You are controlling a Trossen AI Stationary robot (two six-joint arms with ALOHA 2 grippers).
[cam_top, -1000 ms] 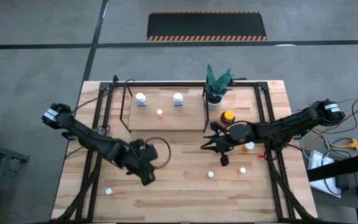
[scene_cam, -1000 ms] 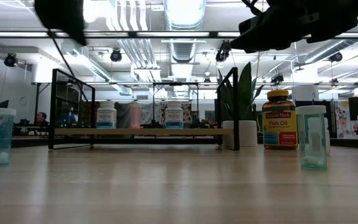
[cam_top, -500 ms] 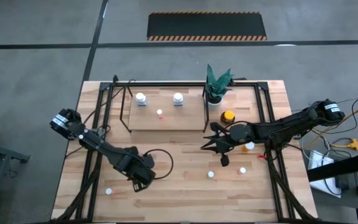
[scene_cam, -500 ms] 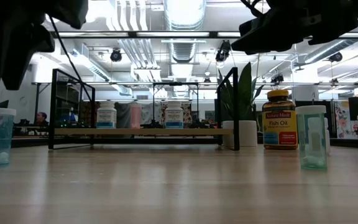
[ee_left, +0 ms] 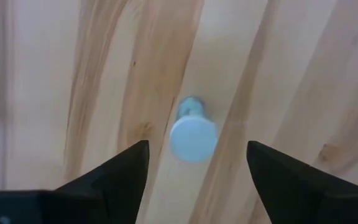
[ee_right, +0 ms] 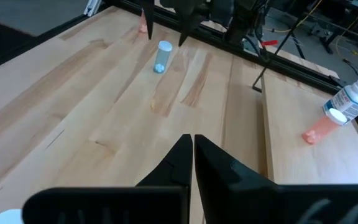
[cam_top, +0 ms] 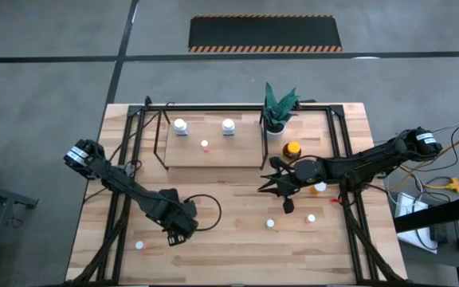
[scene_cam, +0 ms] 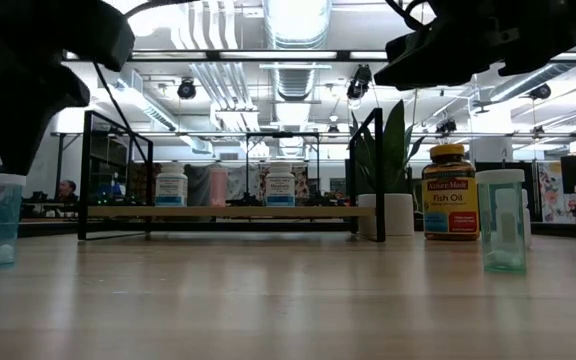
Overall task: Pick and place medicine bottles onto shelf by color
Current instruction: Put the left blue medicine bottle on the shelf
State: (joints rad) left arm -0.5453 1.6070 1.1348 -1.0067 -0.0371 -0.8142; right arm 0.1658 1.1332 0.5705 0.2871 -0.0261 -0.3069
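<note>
While your left pincer (ee_left: 194, 165) hangs open above the small pale-blue-capped bottle (ee_left: 192, 132), centre both fingers before descending.

- The left arm (cam_top: 122, 185) is stretched from the table's left edge toward the near middle, its wrist bent downward.
- The left gripper (cam_top: 175, 233) is held low over the tabletop, pointed straight down.
- In the left wrist view, its two dark fingers (ee_left: 118, 177) are seen spread wide apart, with nothing gripped between them.
- In the low view, the left gripper (scene_cam: 13, 90) is seen as a dark mass at the upper left.
- The right arm (cam_top: 365, 163) is extended from the table's right edge toward the centre.
- The right gripper (cam_top: 280, 182) is held above the table's middle, its fingers (ee_right: 179, 158) pressed together on nothing.
</note>
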